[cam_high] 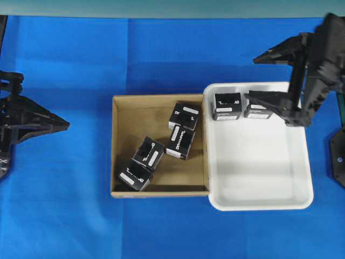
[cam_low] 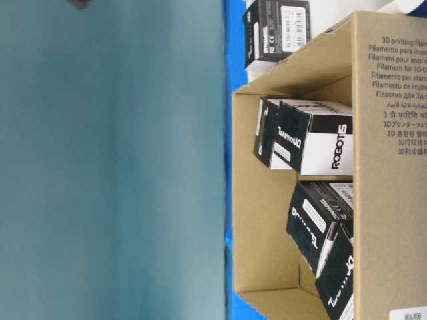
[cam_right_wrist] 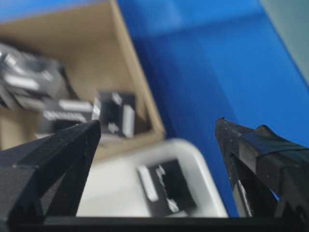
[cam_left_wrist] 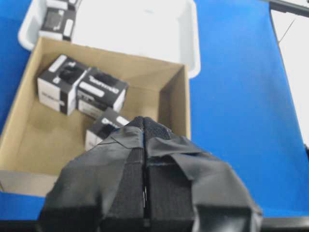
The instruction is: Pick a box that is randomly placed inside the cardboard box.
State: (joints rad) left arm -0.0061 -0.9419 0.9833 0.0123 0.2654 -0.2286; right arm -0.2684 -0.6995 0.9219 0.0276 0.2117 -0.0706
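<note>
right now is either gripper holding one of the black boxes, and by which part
Nothing is held. The right gripper hangs open and empty above the white tray; the left gripper has its jaws shut on nothing, short of the cardboard box.

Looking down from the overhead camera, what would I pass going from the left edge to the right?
Left gripper → cardboard box, holding four black boxes → white tray, holding two black boxes → right gripper, jaws spread wide above the tray's far right corner.

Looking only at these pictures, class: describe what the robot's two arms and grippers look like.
Both arms are black. The left gripper has broad fingers wrapped in matte black tape, creased at the edges. The right gripper has angular, wedge-shaped black fingers tapering to points, with a boxy black wrist behind it.
</note>
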